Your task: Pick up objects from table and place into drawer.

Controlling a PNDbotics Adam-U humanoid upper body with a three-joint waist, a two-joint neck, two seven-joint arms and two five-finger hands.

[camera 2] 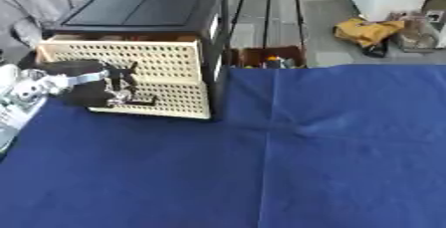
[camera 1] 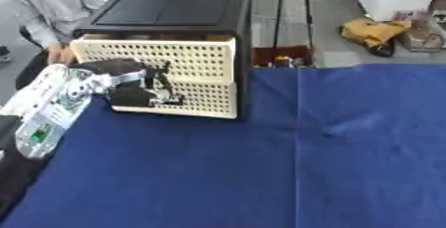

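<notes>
Drawer, cream perforated plastic (camera 1: 157, 57), in black cabinet (camera 1: 170, 8) at far-left of blue cloth-covered table (camera 1: 287, 162). Left hand (camera 1: 157, 85) at its front; finger state cannot be told. Front should be pressed squarely.

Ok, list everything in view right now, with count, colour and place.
Cabinet: one, black, far left of the table.
Drawers: two, cream, perforated fronts, in the cabinet; the upper one stands slightly out.
Cloth: one, blue, covering the table.
Yellow thing: one, on the floor, far right.
Person: one, grey shirt, far left behind the cabinet.
Left hand: black, at the drawer fronts; fingers unclear.
Right hand: not in view.
</notes>
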